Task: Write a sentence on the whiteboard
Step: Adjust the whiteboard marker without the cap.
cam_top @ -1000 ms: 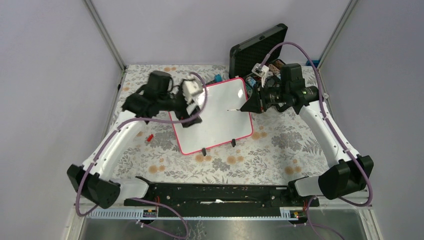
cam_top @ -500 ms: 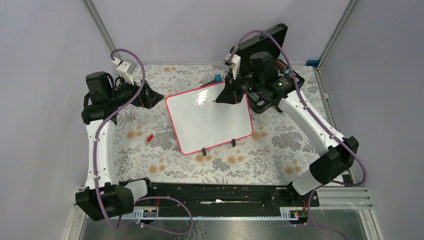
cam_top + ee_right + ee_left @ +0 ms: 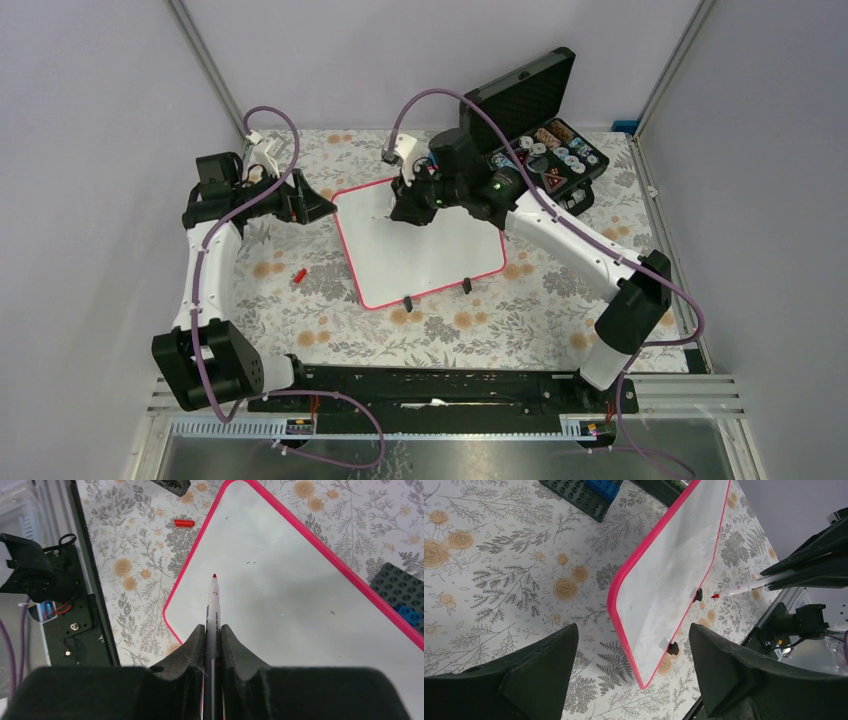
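The whiteboard lies tilted on the floral table, red-pink frame, two black feet at its near edge. Its face is blank; no sentence shows on it. My right gripper is shut on a red-tipped marker and holds it over the board's far left part, tip well above the surface. The marker also shows in the left wrist view. My left gripper is open and empty, just left of the board's far left corner; the board lies ahead between its fingers.
A small red cap lies on the table left of the board, also seen in the right wrist view. An open black case with several small items stands at the back right. Dark and blue bricks lie behind the board.
My right gripper carried the marker leftward across the board from its right edge to its far left part. My left arm drew back off the board to its left.
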You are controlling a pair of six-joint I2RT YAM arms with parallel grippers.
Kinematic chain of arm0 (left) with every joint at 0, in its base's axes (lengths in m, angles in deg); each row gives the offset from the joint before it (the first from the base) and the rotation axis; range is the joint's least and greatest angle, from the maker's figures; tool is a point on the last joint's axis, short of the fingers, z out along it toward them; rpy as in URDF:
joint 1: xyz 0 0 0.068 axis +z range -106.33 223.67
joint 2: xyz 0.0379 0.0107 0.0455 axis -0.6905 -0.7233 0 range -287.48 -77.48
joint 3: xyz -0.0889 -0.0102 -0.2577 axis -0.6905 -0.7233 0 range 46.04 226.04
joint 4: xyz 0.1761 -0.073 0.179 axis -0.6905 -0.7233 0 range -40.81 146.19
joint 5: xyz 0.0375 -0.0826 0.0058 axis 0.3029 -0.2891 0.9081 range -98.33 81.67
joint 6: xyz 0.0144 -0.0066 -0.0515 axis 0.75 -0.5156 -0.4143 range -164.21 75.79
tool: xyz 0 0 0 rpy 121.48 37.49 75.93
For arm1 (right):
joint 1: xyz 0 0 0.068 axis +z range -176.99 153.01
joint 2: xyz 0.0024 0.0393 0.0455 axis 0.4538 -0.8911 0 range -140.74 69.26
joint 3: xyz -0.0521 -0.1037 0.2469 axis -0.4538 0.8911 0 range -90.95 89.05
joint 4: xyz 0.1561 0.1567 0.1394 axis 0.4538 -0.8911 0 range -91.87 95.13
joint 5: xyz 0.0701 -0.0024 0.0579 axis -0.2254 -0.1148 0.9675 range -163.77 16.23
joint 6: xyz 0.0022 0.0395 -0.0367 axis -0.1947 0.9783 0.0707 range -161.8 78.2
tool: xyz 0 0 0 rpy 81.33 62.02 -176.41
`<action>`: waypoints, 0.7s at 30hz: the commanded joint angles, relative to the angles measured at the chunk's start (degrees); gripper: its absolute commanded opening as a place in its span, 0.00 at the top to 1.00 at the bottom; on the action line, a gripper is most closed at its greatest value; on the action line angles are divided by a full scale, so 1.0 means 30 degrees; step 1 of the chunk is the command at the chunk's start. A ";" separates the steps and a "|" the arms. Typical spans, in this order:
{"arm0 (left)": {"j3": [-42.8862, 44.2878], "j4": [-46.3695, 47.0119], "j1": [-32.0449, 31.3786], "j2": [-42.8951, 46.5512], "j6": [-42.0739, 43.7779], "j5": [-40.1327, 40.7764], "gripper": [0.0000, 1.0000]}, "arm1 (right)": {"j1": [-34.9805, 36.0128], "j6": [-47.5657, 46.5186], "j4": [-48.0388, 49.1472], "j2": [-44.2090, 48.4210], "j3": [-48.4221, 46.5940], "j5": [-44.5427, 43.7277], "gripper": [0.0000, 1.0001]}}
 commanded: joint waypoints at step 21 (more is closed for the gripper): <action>-0.1766 0.4619 0.0294 -0.1599 -0.1621 -0.2988 0.38 | 0.2706 -0.0544 -0.1527 -0.1892 -0.5206 -0.6610 1.00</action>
